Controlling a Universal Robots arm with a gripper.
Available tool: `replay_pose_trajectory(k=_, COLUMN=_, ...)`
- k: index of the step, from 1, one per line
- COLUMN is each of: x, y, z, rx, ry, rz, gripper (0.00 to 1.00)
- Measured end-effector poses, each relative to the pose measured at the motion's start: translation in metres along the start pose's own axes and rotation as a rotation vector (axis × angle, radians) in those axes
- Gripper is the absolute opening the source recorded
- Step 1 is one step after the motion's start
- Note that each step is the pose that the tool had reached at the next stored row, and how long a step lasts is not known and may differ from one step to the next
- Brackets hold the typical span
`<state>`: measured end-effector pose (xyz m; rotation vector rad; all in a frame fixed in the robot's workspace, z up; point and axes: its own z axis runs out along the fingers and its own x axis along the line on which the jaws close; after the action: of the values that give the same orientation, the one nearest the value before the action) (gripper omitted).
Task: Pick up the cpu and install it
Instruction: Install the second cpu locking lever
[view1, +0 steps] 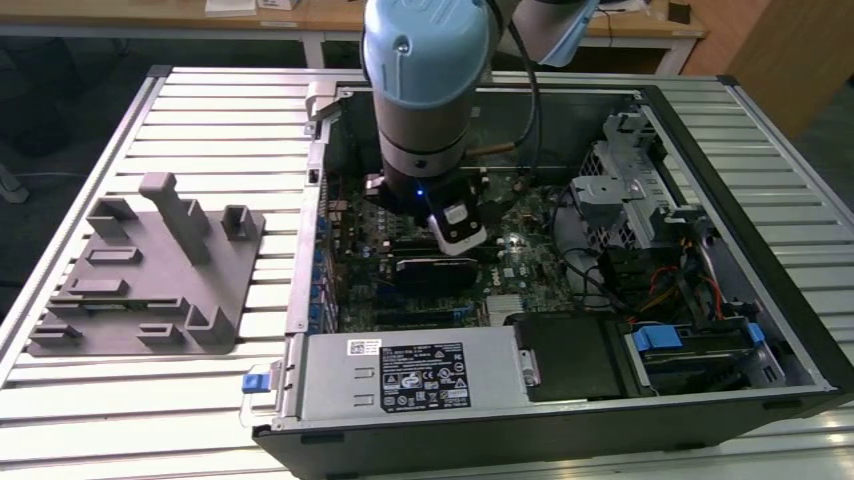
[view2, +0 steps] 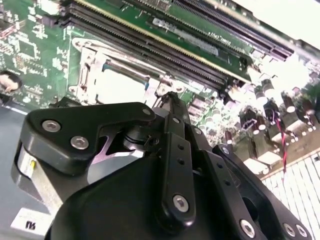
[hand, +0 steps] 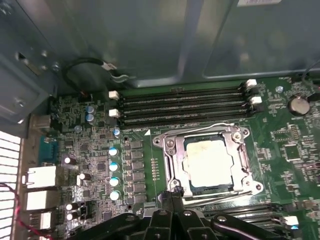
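Item, from my remote station: the cpu (hand: 207, 162), silvery top plate, lies flat inside the metal socket frame (hand: 170, 150) on the green motherboard (hand: 280, 145), centre-right of the first wrist view. My gripper (hand: 172, 192) hangs just beside the frame's near edge, fingers pressed together and holding nothing. Memory slots (hand: 182, 105) run along the frame's far side. In the exterior view the arm (view1: 424, 100) reaches into the open computer case (view1: 561, 425); a grey fixture block (view1: 147, 270) sits at left.
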<state>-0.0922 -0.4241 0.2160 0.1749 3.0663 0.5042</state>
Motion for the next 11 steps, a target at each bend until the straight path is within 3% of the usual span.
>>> replay_pose_trajectory(k=5, x=0.0001, y=0.0046, z=-0.0095, rx=0.0005, ry=-0.0001, rz=0.0, gripper=0.11)
replay_pose_trajectory(k=7, x=0.0002, y=0.0062, z=-0.0106, rx=0.0054, ry=-0.0007, rz=0.0, gripper=0.11)
replay_pose_trajectory(k=9, x=0.0003, y=0.0079, z=-0.0107, rx=0.0258, ry=-0.0028, rz=-0.001, gripper=0.11)
replay_pose_trajectory(k=11, x=0.0006, y=0.0103, z=-0.01, rx=0.0597, ry=-0.0064, rz=-0.003, gripper=0.11)
